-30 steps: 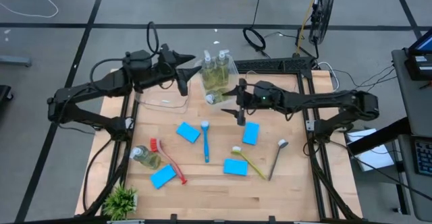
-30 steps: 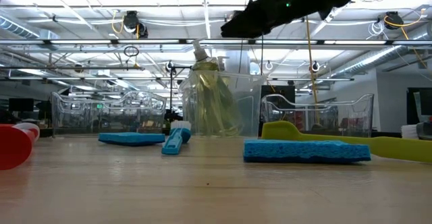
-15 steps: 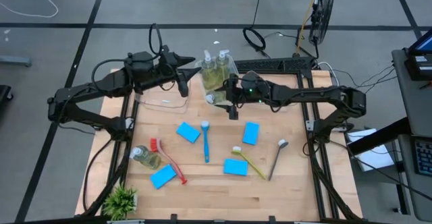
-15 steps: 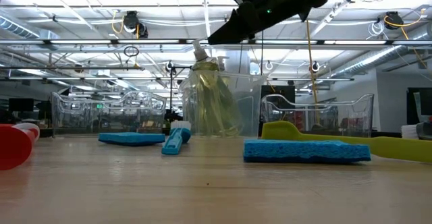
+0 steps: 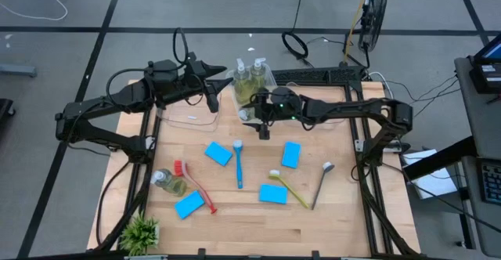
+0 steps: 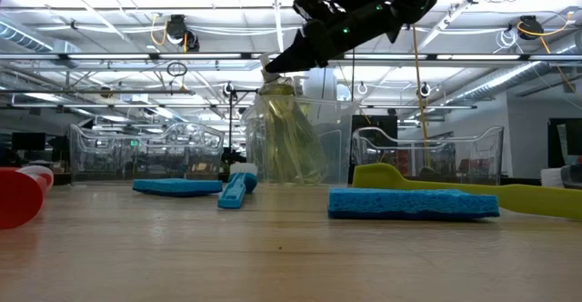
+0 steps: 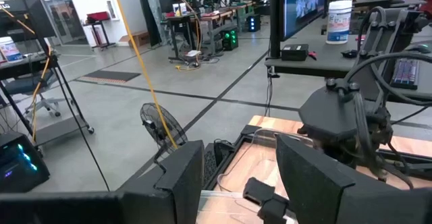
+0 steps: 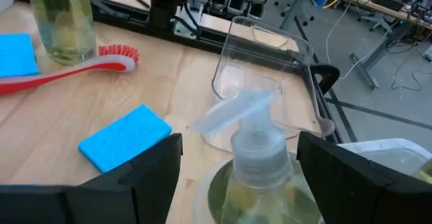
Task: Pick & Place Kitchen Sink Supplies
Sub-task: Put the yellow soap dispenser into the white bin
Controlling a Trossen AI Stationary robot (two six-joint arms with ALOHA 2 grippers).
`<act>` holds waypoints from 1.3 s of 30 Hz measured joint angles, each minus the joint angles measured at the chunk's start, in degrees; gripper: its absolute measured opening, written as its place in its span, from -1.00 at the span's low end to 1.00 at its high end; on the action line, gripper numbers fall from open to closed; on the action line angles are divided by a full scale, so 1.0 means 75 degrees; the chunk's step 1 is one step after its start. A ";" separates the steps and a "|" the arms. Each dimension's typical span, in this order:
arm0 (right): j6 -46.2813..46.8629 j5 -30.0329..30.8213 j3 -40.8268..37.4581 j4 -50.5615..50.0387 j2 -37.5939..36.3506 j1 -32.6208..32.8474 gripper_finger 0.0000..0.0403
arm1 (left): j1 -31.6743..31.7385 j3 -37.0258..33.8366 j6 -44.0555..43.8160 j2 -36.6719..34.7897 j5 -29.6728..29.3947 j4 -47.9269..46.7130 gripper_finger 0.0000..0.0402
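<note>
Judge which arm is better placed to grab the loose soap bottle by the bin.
Right: the right gripper hangs open straddling that clear pump bottle of yellow-green soap; the left gripper waits over the empty clear bin.

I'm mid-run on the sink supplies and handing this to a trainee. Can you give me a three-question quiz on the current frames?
1. How many flat blue rectangular sponges lie on the wooden table?
2. True or false: the right gripper is shut on a sponge.
3. Which thin long-handled brush lies closest to the clear pump bottle of yellow-green soap nearest the small green potted plant? A red brush; B blue; C brown.
Key: 1: four. 2: false, it is open around another pump bottle. 3: A.
</note>
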 joint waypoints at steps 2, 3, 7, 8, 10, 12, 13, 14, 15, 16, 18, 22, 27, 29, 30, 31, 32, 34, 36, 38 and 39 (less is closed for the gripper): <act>-0.0009 -0.0002 0.0120 0.0008 0.0102 -0.0022 0.41 | 0.0001 0.0000 0.0000 0.0000 -0.0002 -0.0004 -0.07; -0.0009 -0.0002 0.0139 0.0011 0.0125 -0.0032 0.41 | 0.0000 0.0000 -0.0003 0.0000 -0.0002 -0.0006 -0.07; -0.0009 0.0003 0.0218 0.0009 0.0260 -0.0038 0.40 | 0.0000 0.0000 -0.0001 0.0000 -0.0002 0.0000 -0.07; -0.0009 0.0002 0.0218 -0.0021 0.0262 -0.0038 0.39 | 0.0002 0.0000 0.0006 0.0000 -0.0002 0.0000 -0.07; -0.0009 0.0000 0.0218 0.0017 0.0261 -0.0038 0.36 | 0.0002 0.0000 0.0006 0.0000 -0.0004 0.0000 -0.07; -0.0002 0.0001 0.0218 0.0014 0.0256 -0.0038 0.30 | 0.0003 0.0000 0.0017 0.0000 -0.0005 0.0000 -0.07; 0.0019 0.0012 0.0218 0.0003 0.0257 -0.0038 0.26 | 0.0003 0.0000 0.0029 0.0000 -0.0011 0.0000 -0.07; 0.0023 0.0016 0.0218 0.0004 0.0275 -0.0038 0.22 | 0.0003 0.0000 0.0035 0.0000 -0.0026 0.0003 -0.07; 0.0023 0.0018 0.0218 0.0039 0.0299 -0.0038 0.17 | 0.0003 0.0000 0.0041 0.0000 -0.0043 0.0003 -0.07; 0.0023 0.0038 0.0218 0.0067 0.0312 -0.0038 0.12 | 0.0003 0.0000 0.0038 0.0000 -0.0052 0.0003 -0.07; 0.0026 0.0041 0.0218 0.0073 0.0312 -0.0039 0.02 | 0.0003 0.0000 0.0035 0.0000 -0.0052 0.0003 -0.07; 0.0029 0.0121 0.0224 0.0092 0.0312 -0.0044 -0.22 | 0.0004 0.0000 0.0035 0.0000 -0.0052 0.0003 -0.07; -0.0246 0.0649 0.0233 0.0145 0.0309 -0.0035 -0.47 | 0.0006 0.0000 0.0035 0.0000 -0.0054 0.0000 -0.07; -0.0239 0.0782 0.0233 0.0212 0.0306 -0.0038 -0.47 | 0.0006 0.0000 0.0038 0.0000 -0.0055 0.0001 -0.07; -0.0212 0.0857 0.0233 0.0242 0.0306 -0.0040 -0.47 | 0.0006 0.0000 0.0038 0.0000 -0.0055 0.0000 -0.07; -0.0205 0.0956 0.0233 0.0272 0.0306 -0.0041 -0.47 | 0.0006 0.0000 0.0038 0.0000 -0.0056 0.0000 -0.07; -0.0205 0.1075 0.0233 0.0310 0.0306 -0.0041 -0.47 | 0.0006 0.0000 0.0038 0.0000 -0.0055 0.0000 -0.07; -0.0208 0.1365 0.0232 0.0421 0.0306 -0.0037 -0.49 | 0.0006 0.0000 0.0038 0.0000 -0.0058 0.0000 -0.07; -0.0259 0.1582 0.0221 0.0484 0.0233 -0.0058 -0.49 | 0.0006 0.0000 0.0064 0.0000 -0.0058 -0.0012 -0.07; -0.0285 0.1742 0.0210 0.0386 0.0088 -0.0125 -0.49 | 0.0006 0.0000 0.0067 0.0000 -0.0058 -0.0021 -0.07; -0.0288 0.1778 0.0210 0.0420 0.0040 -0.0188 -0.49 | 0.0009 0.0000 0.0068 0.0000 -0.0058 -0.0027 -0.07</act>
